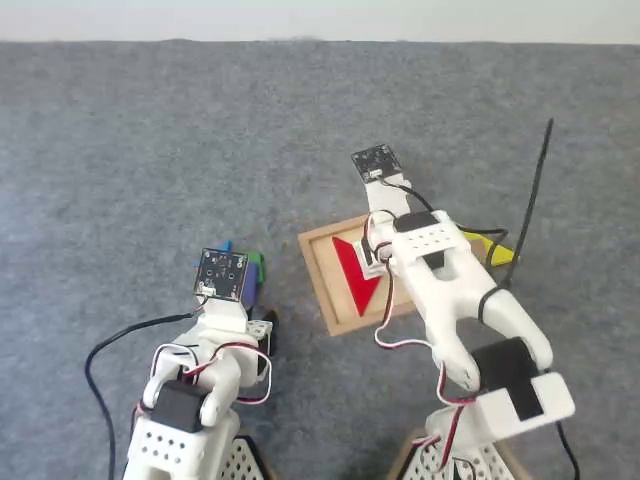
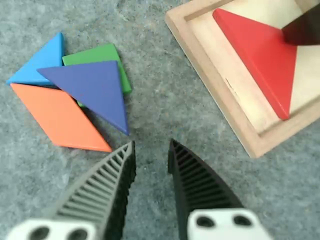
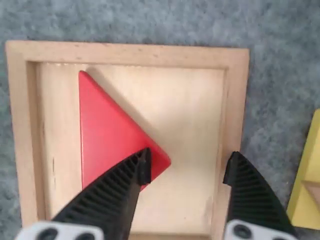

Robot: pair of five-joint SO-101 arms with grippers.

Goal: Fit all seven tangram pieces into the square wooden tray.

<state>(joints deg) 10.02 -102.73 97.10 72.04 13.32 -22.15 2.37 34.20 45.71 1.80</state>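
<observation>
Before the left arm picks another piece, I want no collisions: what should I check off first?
1. Left end effector open, empty: ok.
2. Purple triangle uppermost, nothing lying on it: ok.
3. Right end effector open, hanging over the tray: not ok, it likely blocks placing.
4. Red triangle flat inside the tray: ok.
5. Red triangle snug against a tray wall: not ok, a gap shows.
6. Seven pieces counted: ok; I count seven, with orange parallelogram, green square, blue triangle, yellow piece, tan piece.
</observation>
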